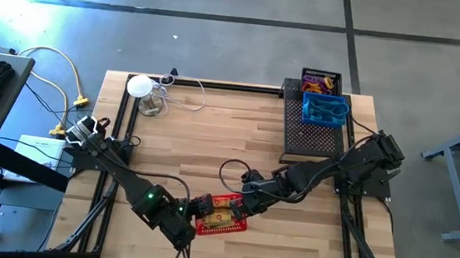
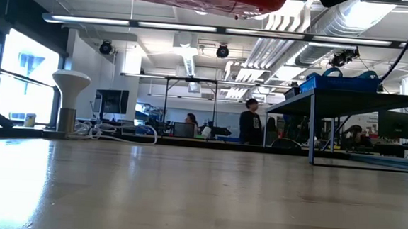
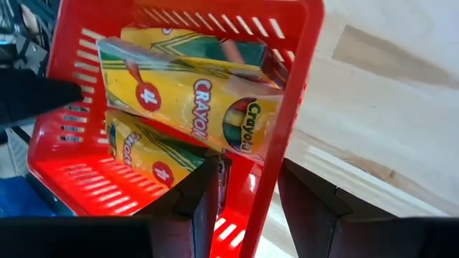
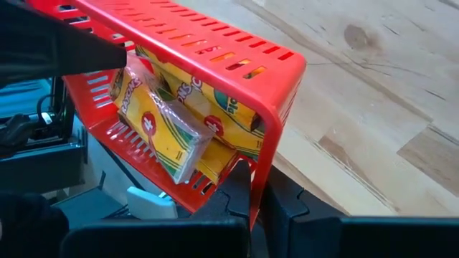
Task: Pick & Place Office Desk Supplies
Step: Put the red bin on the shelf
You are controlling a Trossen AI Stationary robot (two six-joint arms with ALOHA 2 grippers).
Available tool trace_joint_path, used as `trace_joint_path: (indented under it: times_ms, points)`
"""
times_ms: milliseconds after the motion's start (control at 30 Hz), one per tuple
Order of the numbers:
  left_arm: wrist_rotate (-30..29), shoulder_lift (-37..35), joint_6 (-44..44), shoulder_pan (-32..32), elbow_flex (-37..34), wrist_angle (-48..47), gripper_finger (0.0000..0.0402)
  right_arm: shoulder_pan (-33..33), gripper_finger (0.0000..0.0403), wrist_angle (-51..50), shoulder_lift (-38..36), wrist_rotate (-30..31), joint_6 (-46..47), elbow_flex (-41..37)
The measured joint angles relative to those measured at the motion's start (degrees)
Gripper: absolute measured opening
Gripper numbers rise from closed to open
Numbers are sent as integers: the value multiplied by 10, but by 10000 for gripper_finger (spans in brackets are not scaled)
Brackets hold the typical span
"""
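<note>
Red basket [image 1: 222,214] of crayon boxes [image 3: 190,107] — lifted clear of the table [image 1: 213,136], well short of black mesh tray [image 1: 317,135] — rim clamped by right gripper, with left gripper [image 3: 244,193] part open around it, probably for level carrying.

My work surface was a light wooden tabletop [image 1: 212,144] with a dark frame round its edges. At the far left corner stood a white round disc [image 1: 139,86] on a stem, with pale cables [image 1: 178,99] looped on the wood just beside it. Along the far right edge lay a flat black mesh tray [image 1: 313,136], and on its far end sat a blue basket [image 1: 325,111], with a black basket [image 1: 321,80] of colourful items just beyond it at the corner. The middle of the tabletop carried nothing else I could make out.
</note>
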Motion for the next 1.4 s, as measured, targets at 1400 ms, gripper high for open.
trace_joint_path:
  times_ms: [1400]
  points:
    - [284,-28,-20,87,2,4,135,-15,3,0,0,-15,-22,0]
